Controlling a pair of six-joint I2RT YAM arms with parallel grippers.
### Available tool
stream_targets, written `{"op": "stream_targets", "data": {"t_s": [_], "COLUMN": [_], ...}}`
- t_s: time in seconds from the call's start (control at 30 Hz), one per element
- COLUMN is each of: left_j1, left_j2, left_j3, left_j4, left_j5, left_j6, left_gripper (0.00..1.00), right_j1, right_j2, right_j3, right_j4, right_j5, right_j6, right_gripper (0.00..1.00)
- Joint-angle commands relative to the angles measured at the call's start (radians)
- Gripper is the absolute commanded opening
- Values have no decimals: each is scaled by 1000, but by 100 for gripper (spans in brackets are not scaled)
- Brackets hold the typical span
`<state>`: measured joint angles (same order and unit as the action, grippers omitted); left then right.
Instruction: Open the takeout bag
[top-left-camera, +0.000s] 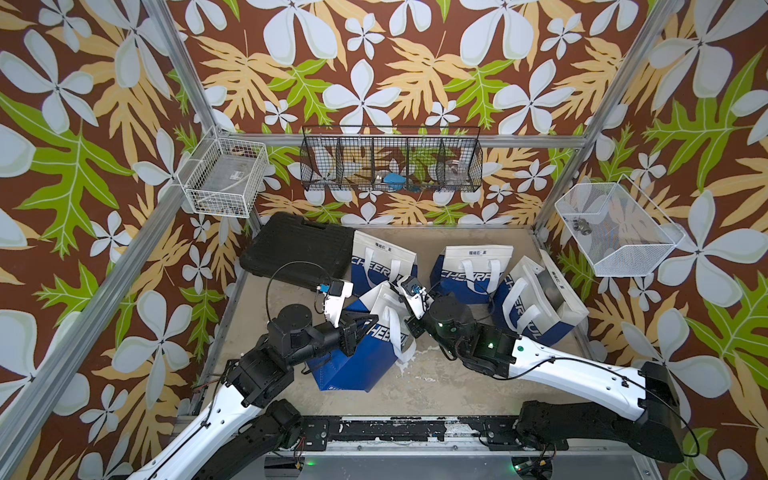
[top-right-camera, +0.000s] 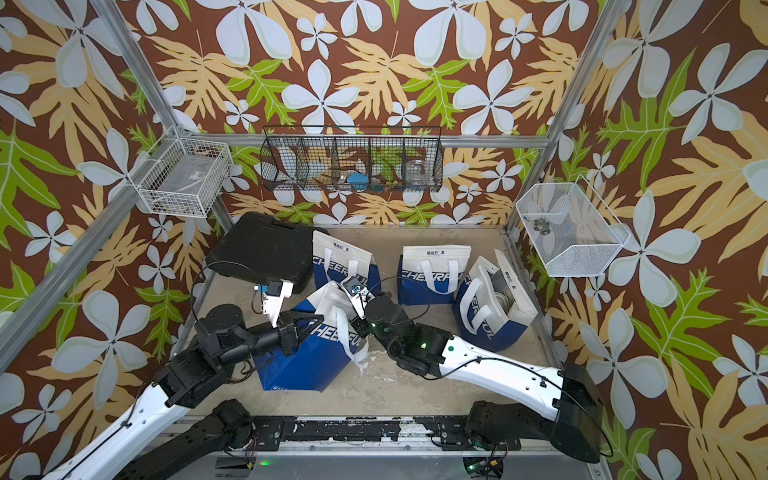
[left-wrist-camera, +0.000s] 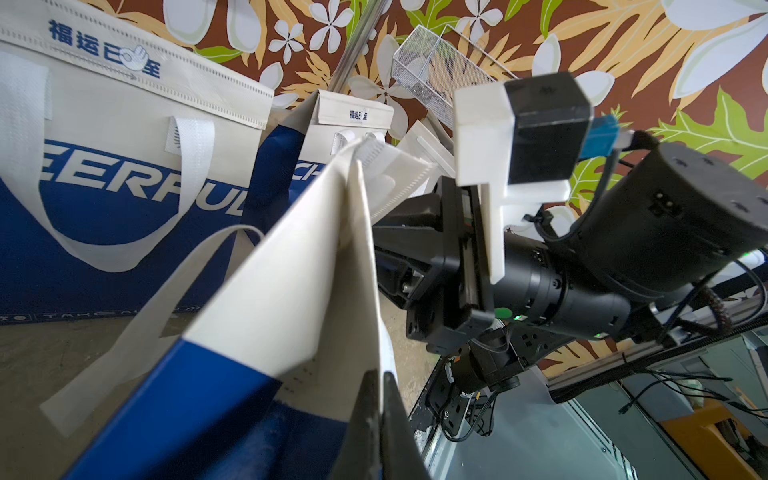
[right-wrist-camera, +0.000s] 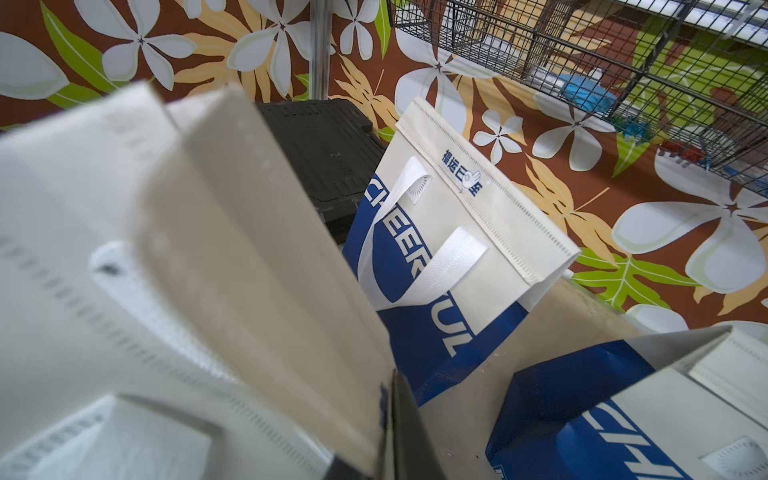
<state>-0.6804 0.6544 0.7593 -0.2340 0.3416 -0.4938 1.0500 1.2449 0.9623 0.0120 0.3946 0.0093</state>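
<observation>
The takeout bag is blue and white with white handles and stands at the front middle of the floor, between my two arms. My left gripper is shut on the edge of one white upper wall of the bag. In a top view it reaches in from the left, across the bag's printed face. My right gripper is shut on the opposite white wall, coming in from the right. The bag's top is pinched to a narrow fold between the two grips, and its inside is hidden.
Three similar bags stand behind: one at the back left, one at the back middle and an open one at the right. A black case lies at the back left. Wire baskets hang on the walls.
</observation>
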Motion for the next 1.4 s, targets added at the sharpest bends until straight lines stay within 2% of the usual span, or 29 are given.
{"op": "stream_targets", "data": {"t_s": [0.0, 0.07, 0.1, 0.17, 0.2, 0.27, 0.33, 0.47, 0.53, 0.6, 0.7, 0.73, 0.77, 0.83, 0.9, 0.93, 1.03, 1.17, 1.23, 1.37], "left_j1": [1, 1, 1, 1, 1, 1, 1, 1, 1, 1, 1, 1, 1, 1, 1, 1, 1, 1, 1, 1], "left_j2": [-5, 7, 22, 43, 49, 53, 58, 107, 127, 177, 226, 226, 214, 147, 37, -26, -187, -278, -307, -333], "left_j3": [6, 23, 38, 55, 55, 42, 35, 51, 51, 68, 80, 84, 84, 61, 22, 5, -9, -110, -169, -162], "left_j4": [36, -23, -73, -154, -185, -218, -219, -176, -113, -85, -39, -29, -23, -17, -4, -17, -117, -154, -148, -129], "left_j5": [1, -77, -136, -251, -310, -396, -457, -484, -472, -488, -478, -445, -406, -350, -292, -276, -254, -75, -31, -81], "left_j6": [28, 77, 114, 174, 197, 233, 242, 239, 246, 269, 280, 268, 243, 177, 90, 45, -77, -331, -456, -561], "left_gripper": [0, 0, 0, 0, 0, 0, 0, 0, 0, 0, 0, 6, 22, 42, 81, 86, 87, 59, 54, 72], "right_j1": [-2, -2, -2, -24, -58, -100, -100, -47, 8, 62, 67, 62, 61, 61, 47, 33, 6, -10, -11, -5], "right_j2": [6, 28, 48, 128, 164, 163, 122, 151, 171, 170, 150, 153, 161, 172, 167, 164, 151, 133, 133, 116], "right_j3": [30, 100, 158, 328, 430, 549, 632, 760, 762, 748, 727, 729, 735, 717, 653, 613, 515, 439, 431, 407], "right_j4": [-64, -194, -304, -630, -830, -1035, -1114, -1237, -1236, -1205, -1115, -1085, -1066, -1022, -949, -911, -822, -722, -698, -651], "right_j5": [21, 66, 128, 313, 356, 403, 363, 82, -97, -211, -358, -411, -438, -457, -467, -474, -487, -506, -528, -566], "right_j6": [8, 32, 49, 153, 233, 304, 306, 304, 285, 281, 299, 312, 331, 365, 404, 424, 475, 534, 552, 600], "right_gripper": [0, 0, 0, 0, 0, 0, 0, 0, 0, 0, 0, 0, 0, 0, 0, 0, 0, 0, 0, 0]}}
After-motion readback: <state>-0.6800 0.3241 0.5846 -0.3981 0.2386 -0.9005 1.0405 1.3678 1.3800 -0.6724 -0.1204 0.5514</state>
